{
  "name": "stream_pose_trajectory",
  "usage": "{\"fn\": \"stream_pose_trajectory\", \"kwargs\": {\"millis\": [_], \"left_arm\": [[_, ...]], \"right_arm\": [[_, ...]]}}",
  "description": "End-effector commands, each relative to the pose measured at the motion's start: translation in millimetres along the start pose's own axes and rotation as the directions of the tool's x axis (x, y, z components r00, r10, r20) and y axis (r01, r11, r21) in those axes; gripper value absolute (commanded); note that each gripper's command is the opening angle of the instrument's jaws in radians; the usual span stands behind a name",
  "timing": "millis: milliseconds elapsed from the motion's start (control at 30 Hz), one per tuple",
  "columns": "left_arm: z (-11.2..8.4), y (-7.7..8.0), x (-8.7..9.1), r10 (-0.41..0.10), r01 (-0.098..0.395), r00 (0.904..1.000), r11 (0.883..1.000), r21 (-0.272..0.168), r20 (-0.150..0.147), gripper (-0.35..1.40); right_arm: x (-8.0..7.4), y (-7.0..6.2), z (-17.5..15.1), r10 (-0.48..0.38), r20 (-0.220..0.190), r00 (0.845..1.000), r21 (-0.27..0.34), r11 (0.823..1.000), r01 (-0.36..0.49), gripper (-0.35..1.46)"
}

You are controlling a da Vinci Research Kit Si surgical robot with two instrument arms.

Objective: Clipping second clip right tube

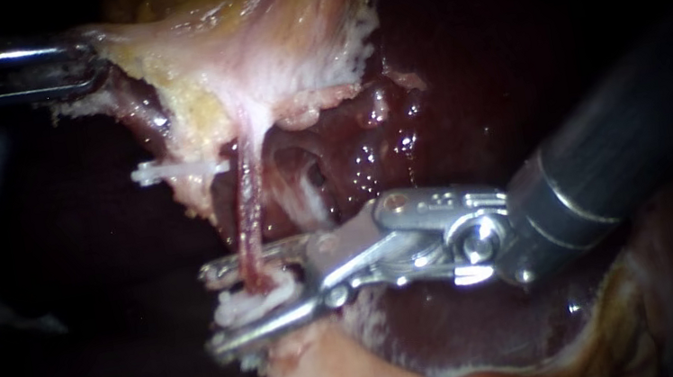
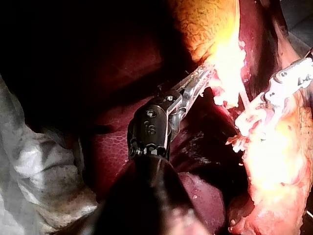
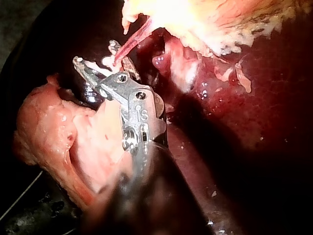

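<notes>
Jaws of my right instrument [image 1: 211, 310] stand partly apart, holding a white clip [image 1: 260, 303] across the foot of the thin red tube [image 1: 252, 212].
I judge I should see both tips clear beyond the tube, sit square to it, then squeeze slowly, since the strand looks soft, taut and easily torn. An upper clip [image 1: 169, 171], white and rod-like, sits higher up. My left instrument [image 1: 93, 69] is clamped on the pale, fatty gallbladder [image 1: 265, 36] edge, holding it up; wet, glossy, dark liver [image 1: 368, 156] lies behind.
</notes>
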Motion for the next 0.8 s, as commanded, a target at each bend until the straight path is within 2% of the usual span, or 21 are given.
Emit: {"fn": "stream_pose_trajectory", "kwargs": {"millis": [33,200,500,633,800], "left_arm": [[0.0,0.0,0.0,0.000,0.000,1.0000,1.000,0.000,-0.001,-0.35],[0.0,0.0,0.0,0.000,0.000,1.0000,1.000,0.000,-0.001,-0.35],[-0.1,-0.1,-0.1,0.000,0.000,1.0000,1.000,-0.001,0.000,-0.35],[-0.1,-0.1,-0.1,0.000,0.000,1.0000,1.000,-0.001,0.000,-0.35],[-0.1,-0.1,-0.1,0.000,0.000,1.0000,1.000,-0.001,0.000,-0.35]], "right_arm": [[0.0,0.0,0.0,0.005,-0.001,1.000,-0.001,1.000,-0.005,0.49],[0.1,-0.9,0.1,0.027,-0.002,1.000,0.016,1.000,-0.027,0.49],[0.6,-4.2,0.3,0.050,0.004,0.999,0.106,0.993,-0.050,0.48],[0.6,-4.6,0.2,0.058,0.012,0.998,0.126,0.990,-0.060,0.45],[0.6,-4.4,0.1,0.058,0.013,0.998,0.128,0.990,-0.059,0.40]]}}
